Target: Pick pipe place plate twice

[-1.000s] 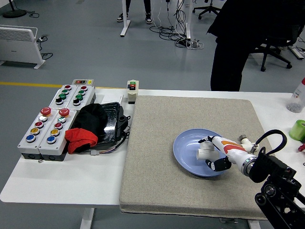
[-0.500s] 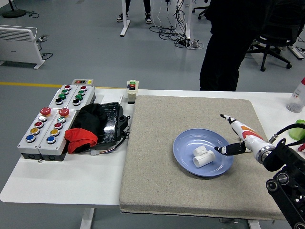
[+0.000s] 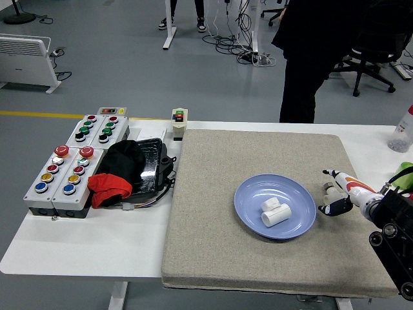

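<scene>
The blue plate [image 3: 255, 216] sits low and right of the middle, with one white pipe [image 3: 275, 212] lying in it, long side slanting up to the right. Just right of the plate, the right hand [image 3: 340, 197] hangs with its fingers loose, holding nothing. A second small pipe piece [image 3: 330, 189] sits right by those fingers, touching or nearly so. The left hand is not seen, so the right one is nearer

White table [image 3: 84, 248], beige mat [image 3: 219, 252], button boxes [image 3: 64, 174], black tray [image 3: 147, 169]
</scene>
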`<state>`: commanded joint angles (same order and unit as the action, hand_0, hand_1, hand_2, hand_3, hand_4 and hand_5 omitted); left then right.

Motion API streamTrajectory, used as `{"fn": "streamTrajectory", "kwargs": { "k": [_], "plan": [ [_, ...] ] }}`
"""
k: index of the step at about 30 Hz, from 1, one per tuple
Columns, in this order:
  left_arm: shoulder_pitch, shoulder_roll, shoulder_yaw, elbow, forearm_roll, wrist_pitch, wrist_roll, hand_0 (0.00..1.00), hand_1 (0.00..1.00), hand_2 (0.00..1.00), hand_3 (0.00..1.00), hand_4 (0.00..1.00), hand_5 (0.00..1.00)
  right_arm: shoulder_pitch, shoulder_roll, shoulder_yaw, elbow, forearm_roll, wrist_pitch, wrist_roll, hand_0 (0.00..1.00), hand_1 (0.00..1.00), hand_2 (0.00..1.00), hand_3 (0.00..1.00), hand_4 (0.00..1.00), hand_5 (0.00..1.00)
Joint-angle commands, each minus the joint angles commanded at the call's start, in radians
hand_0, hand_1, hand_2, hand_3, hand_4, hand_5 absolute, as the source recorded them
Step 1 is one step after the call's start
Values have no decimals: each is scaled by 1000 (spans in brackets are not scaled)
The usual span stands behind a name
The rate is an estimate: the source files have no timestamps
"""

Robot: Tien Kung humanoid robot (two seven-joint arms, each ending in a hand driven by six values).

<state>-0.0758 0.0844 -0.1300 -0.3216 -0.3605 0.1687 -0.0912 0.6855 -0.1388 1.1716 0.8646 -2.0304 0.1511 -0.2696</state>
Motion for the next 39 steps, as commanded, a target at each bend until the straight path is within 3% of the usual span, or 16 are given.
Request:
{"fn": "streamTrajectory", "kwargs": {
  "k": [1, 5, 6, 7, 12, 13, 18, 19, 20, 24, 25, 30, 31, 32, 39],
  "plan": [
    [0, 0, 0, 0, -1, 0, 0, 698, 682, 711, 651, 322, 998, 9, 4, -10, -20, -2, -11, 2, 850, 842, 918, 935, 761, 293],
    [-1, -1, -1, 0, -2, 0, 0, 698, 682, 711, 651, 322, 998, 28, 11, -43, -72, -21, -82, 1, 850, 842, 918, 935, 761, 293],
    [-2, -1, -2, 0, -2, 0, -1, 698, 682, 711, 651, 322, 998, 30, 12, -48, -79, -21, -89, 1, 850, 842, 918, 935, 761, 293],
    [-2, -1, -2, 0, -2, 0, -1, 698, 682, 710, 650, 321, 998, 33, 13, -53, -85, -20, -92, 1, 764, 777, 807, 872, 721, 285],
    [-4, -1, -2, 0, -1, 1, -1, 698, 682, 710, 650, 321, 998, 59, 30, -77, -149, -9, -113, 10, 764, 777, 807, 872, 721, 285],
    [-4, -1, -2, 0, -1, 1, -1, 698, 683, 712, 650, 320, 998, 63, 33, -78, -161, -9, -114, 10, 646, 681, 677, 794, 655, 246],
    [-5, -1, -2, -1, -2, 1, -1, 698, 683, 712, 650, 320, 998, 94, 54, -82, -235, -28, -119, 26, 646, 681, 677, 794, 655, 246],
    [-5, -1, -2, -1, -2, 1, -1, 697, 683, 711, 650, 320, 998, 98, 56, -82, -243, -37, -126, 30, 544, 608, 596, 753, 626, 238],
    [-5, -1, -2, -1, -2, 1, -1, 697, 683, 711, 650, 320, 998, 100, 57, -83, -247, -42, -131, 33, 544, 608, 596, 753, 626, 238],
    [-5, -1, -2, -1, -1, 1, -1, 697, 683, 711, 650, 320, 998, 101, 57, -84, -249, -46, -136, 36, 544, 608, 596, 753, 626, 238],
    [-5, -1, -3, -1, -1, 1, -1, 698, 684, 712, 651, 319, 998, 101, 54, -91, -246, -47, -145, 40, 299, 421, 494, 631, 505, 149],
    [-3, -1, -2, 0, -2, 1, -2, 698, 684, 712, 651, 319, 998, 94, 43, -99, -226, -46, -155, 50, 299, 421, 494, 631, 505, 149],
    [-3, -2, -1, 0, -3, 1, -2, 698, 685, 712, 651, 319, 998, 92, 41, -99, -222, -45, -158, 51, 208, 357, 473, 578, 455, 132],
    [-2, -2, -1, 0, -3, 1, -2, 698, 685, 712, 651, 319, 998, 92, 41, -99, -221, -45, -158, 51, 208, 357, 473, 578, 455, 132],
    [2, -2, 3, 1, -4, -1, -2, 696, 686, 712, 650, 320, 998, 64, -3, -118, -90, -23, -185, 46, 207, 352, 470, 570, 438, 125]
  ]
}}
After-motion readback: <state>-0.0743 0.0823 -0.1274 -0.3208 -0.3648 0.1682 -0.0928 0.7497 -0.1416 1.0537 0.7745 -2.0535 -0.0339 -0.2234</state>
